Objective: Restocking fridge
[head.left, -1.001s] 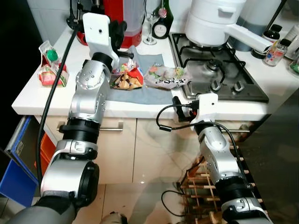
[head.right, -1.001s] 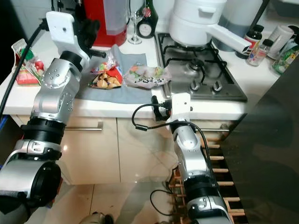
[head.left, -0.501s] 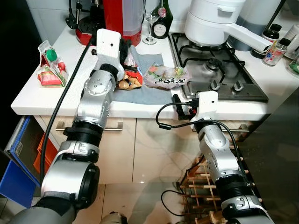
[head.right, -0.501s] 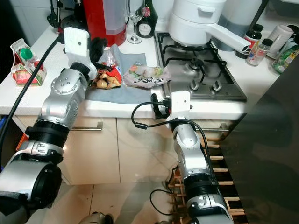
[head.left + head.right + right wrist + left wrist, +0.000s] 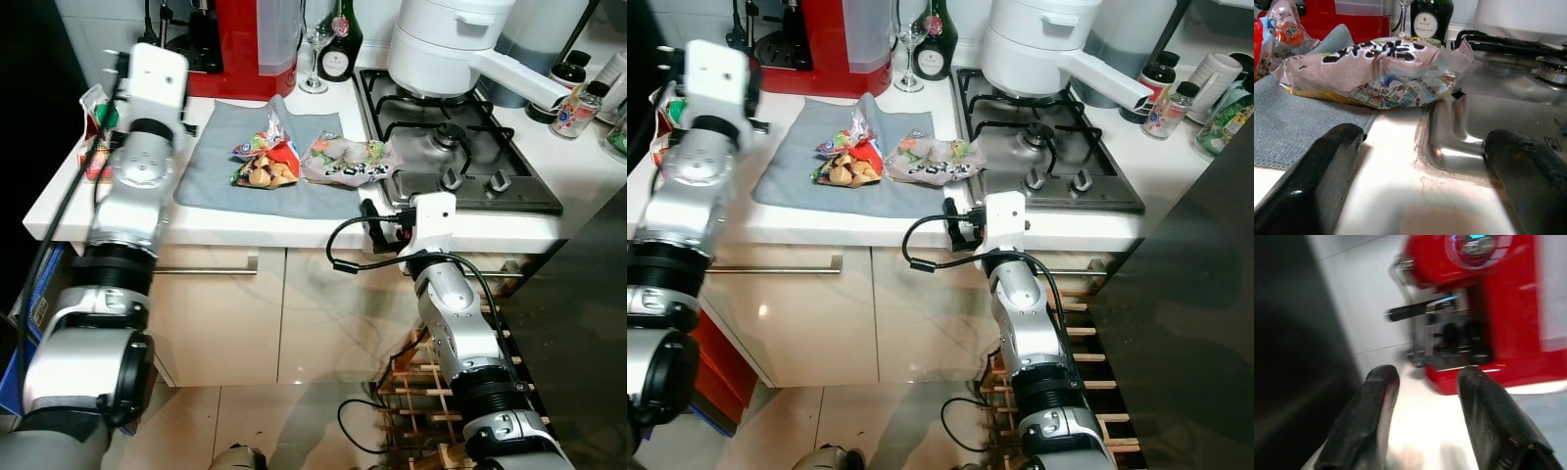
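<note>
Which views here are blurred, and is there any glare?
Left wrist view: motion blur across the red coffee machine, dark at one side. Left eye view: left arm's wrist smeared. Right wrist view: sharp on the snack bag, glare on the steel hob.

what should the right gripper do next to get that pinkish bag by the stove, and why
Probably ease the right gripper straight forward toward the pinkish bag. Its fingers are open and empty at the counter's front edge, and in the right wrist view the bag lies just ahead, part on the grey cloth, beside the stove. The left gripper is open, facing the red coffee machine.
</note>
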Robot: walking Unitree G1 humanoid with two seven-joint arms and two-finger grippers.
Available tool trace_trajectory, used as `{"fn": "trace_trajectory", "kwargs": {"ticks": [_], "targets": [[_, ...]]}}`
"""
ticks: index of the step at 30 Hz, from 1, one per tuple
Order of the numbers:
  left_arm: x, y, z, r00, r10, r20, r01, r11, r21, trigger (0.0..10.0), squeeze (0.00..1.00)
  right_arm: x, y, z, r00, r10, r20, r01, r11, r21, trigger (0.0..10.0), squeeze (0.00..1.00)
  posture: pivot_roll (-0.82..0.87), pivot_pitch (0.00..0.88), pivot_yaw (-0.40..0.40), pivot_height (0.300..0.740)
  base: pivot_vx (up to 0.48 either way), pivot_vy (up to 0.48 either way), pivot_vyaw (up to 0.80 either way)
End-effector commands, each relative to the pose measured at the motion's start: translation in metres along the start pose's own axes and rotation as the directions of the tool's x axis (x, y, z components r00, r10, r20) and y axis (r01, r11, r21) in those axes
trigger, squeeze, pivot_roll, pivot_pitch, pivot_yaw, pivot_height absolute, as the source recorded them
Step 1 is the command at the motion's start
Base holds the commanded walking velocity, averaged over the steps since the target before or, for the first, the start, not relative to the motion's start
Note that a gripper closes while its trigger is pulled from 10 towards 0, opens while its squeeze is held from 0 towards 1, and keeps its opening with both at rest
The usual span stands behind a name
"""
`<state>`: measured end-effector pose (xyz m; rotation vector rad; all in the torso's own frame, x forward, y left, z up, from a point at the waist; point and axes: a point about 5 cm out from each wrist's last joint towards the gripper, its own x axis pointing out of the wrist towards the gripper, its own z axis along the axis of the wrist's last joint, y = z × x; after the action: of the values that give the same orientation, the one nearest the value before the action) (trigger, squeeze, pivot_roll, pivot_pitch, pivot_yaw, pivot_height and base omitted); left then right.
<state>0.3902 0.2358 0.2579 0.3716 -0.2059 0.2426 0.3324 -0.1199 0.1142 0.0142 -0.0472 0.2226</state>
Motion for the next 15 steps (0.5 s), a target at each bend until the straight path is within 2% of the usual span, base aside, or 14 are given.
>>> {"fn": "trace_trajectory", "kwargs": {"ticks": [1,2,4,6,10,15], "targets": [[0.005,0.004,0.014,0.999,0.021,0.025,-0.021,0.999,-0.027,10.0,1.0,0.003,-0.003,0.003,1.0,-0.004,0.006,0.004,1.0,0.004,10.0,0.02,0.0,0.0,-0.072,0.74,0.0,0.0,0.0],[0.005,0.011,0.018,0.999,0.035,0.029,-0.033,0.998,-0.051,10.0,1.0,0.003,-0.003,0.003,1.0,-0.002,0.008,0.002,1.0,0.003,10.0,0.02,0.0,0.0,-0.072,0.74,0.0,0.0,0.0],[0.005,0.014,0.021,0.999,0.04,0.029,-0.038,0.997,-0.066,10.0,1.0,0.002,-0.003,0.003,1.0,-0.001,0.008,0.001,1.0,0.003,10.0,0.01,0.0,0.0,-0.072,0.74,0.0,0.0,0.0],[0.004,0.023,0.04,0.993,0.06,0.106,-0.055,0.998,-0.044,10.0,1.0,0.002,-0.002,0.002,1.0,0.001,0.007,-0.001,1.0,0.004,10.0,0.01,0.01,0.0,-0.076,0.74,0.0,0.0,0.0],[0.005,0.023,0.039,0.994,0.052,0.097,-0.047,0.997,-0.053,10.0,1.0,0.002,-0.001,0.001,1.0,0.005,0.003,-0.005,1.0,0.006,10.0,0.02,0.01,0.0,-0.076,0.74,0.0,0.0,0.0],[0.006,0.022,0.023,0.999,0.045,0.004,-0.045,0.993,-0.112,10.0,1.0,0.003,0.001,0.001,1.0,0.013,0.003,-0.013,1.0,0.007,10.0,0.02,0.01,0.0,-0.079,0.74,0.0,0.0,0.0]]}}
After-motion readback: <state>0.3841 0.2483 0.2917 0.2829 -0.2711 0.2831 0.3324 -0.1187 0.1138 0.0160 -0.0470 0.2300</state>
